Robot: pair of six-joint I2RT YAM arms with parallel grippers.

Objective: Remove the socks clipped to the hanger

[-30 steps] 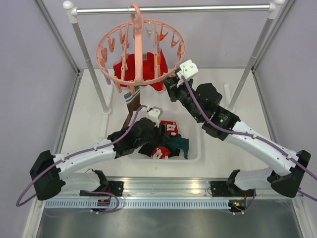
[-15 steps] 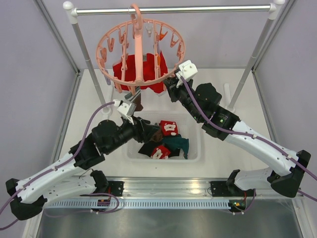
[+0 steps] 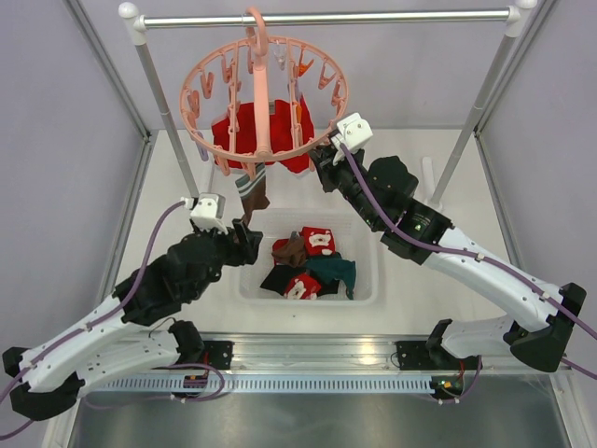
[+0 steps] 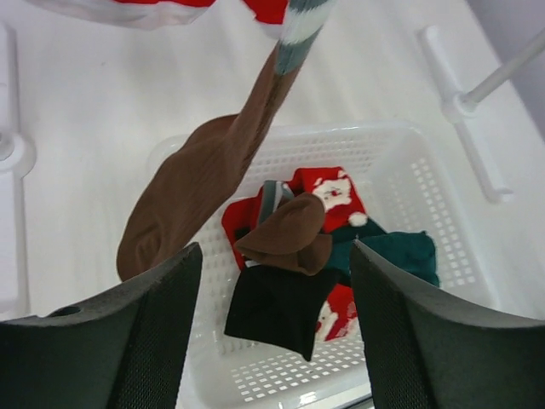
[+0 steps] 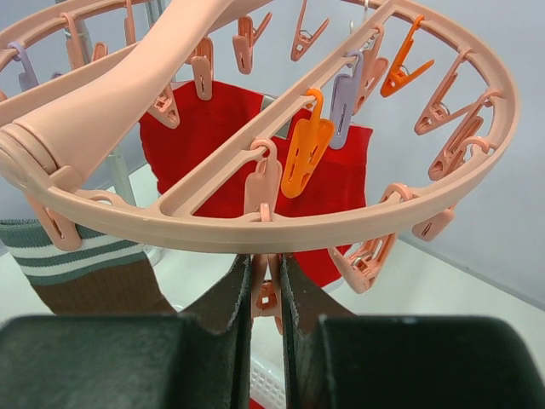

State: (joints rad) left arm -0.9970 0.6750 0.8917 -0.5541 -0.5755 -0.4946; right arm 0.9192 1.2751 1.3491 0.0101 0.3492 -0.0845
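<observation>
Left arm reaches forward and low, pincer (image 4: 277,264) wide open and empty over basket (image 4: 426,221), beside dangling brown sock (image 4: 196,187). Right arm stretched up, pincer (image 5: 266,268) pinching a clip (image 5: 268,296) under hanger (image 5: 341,226) ring. We see red socks (image 5: 204,145) clipped there.

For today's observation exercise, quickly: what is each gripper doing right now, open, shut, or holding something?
Left gripper: open, holding nothing.
Right gripper: shut on a pink clip of the hanger.

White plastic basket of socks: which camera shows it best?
Left wrist view: the white perforated plastic basket sits in the lower middle of the frame, close up. Top view shows it small and distant. Right wrist view hardly shows it.
</observation>
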